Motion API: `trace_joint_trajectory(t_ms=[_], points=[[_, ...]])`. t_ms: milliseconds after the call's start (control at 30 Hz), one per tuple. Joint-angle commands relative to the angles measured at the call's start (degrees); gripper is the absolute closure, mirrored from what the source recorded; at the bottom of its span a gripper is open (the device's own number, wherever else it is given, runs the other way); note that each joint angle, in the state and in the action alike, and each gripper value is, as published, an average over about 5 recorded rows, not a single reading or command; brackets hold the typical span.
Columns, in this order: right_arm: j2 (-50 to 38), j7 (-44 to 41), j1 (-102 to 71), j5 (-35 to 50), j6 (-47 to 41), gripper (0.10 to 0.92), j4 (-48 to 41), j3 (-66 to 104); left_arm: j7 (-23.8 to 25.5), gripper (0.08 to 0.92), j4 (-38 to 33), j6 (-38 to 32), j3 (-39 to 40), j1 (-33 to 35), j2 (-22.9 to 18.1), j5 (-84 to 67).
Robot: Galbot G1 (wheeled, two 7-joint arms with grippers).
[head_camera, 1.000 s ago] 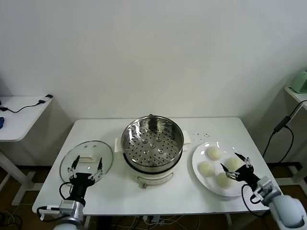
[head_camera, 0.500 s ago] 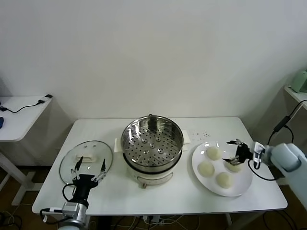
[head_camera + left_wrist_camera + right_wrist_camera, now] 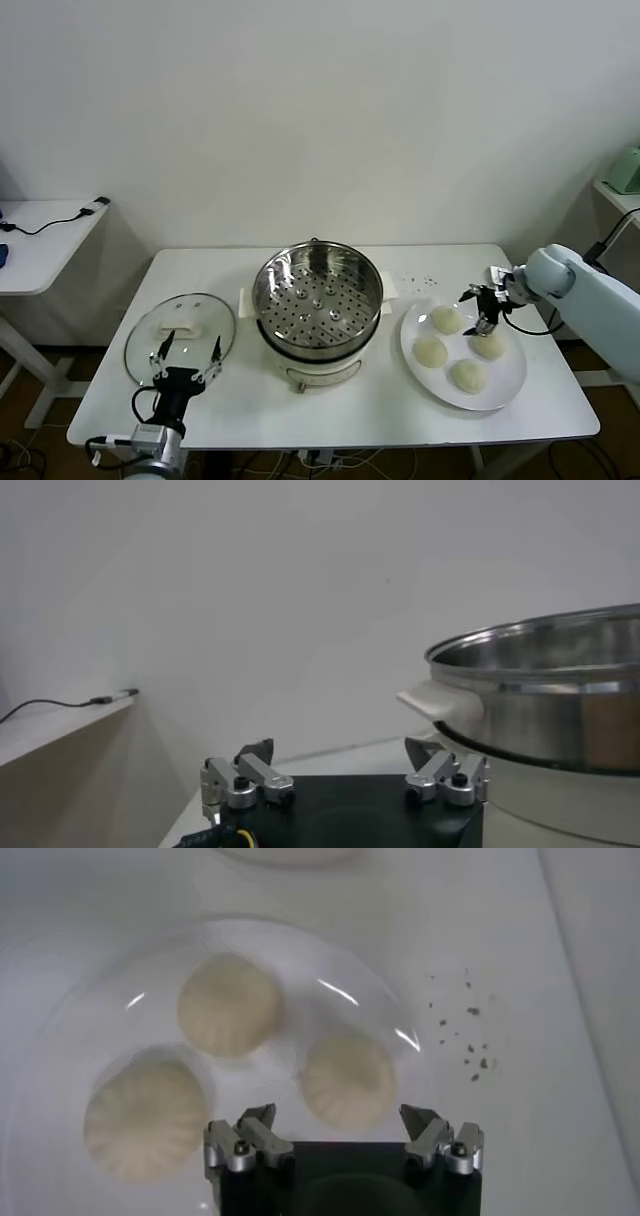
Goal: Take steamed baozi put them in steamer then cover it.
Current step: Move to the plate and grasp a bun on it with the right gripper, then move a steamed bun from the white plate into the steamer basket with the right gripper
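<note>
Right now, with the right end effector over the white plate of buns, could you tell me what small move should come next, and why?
Probably lower the open right end effector onto the cream-white bun just ahead of its fingers, then close. It hovers above the white plate, holding nothing, and the shiny perforated steel steamer is empty. The left end effector waits, open, near the clear glass lid.

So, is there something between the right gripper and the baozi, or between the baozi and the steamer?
Nothing visible. The right gripper, open, hangs over the plate above the steamed baozi. The steamer stands uncovered; its cover lies on the table's other side.
</note>
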Motion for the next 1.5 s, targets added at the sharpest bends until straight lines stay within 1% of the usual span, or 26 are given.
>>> trace_joint_trajectory(t_ms=[33, 267, 700, 1100, 1300, 1500], points=[[7.82, -2.03, 6.86, -1.45, 0.30, 0.203, -10.01, -7.89, -0.07, 0.177, 0.59, 0.05, -0.14, -0.29, 0.25, -0.11], [9.73, -2.22, 6.58, -2.29, 0.96, 0.203, -12.21, -8.80, -0.04, 0.177, 1.11, 0.02, -0.59, -0.57, 0.38, -0.17], [10.83, -2.39, 6.37, -2.23, 1.45, 0.208, -13.18, -10.04, -0.07, 0.177, 1.68, -0.26, -0.89, -0.43, 0.39, -0.32], [10.81, -2.59, 6.37, -2.09, 1.71, 0.317, -12.80, -10.22, -0.12, 0.177, 1.51, -0.37, -1.15, -0.18, 0.40, -0.44], [9.88, -2.85, 7.43, -1.91, 2.56, 0.334, -11.31, -10.67, -0.12, 0.177, 1.50, -0.44, -1.15, -0.04, 0.40, -0.52], [7.91, -4.26, 14.74, 0.41, 6.43, 0.338, -6.48, -14.21, -0.14, 0.177, 1.49, -0.44, -1.07, 0.07, 0.43, -0.73]])
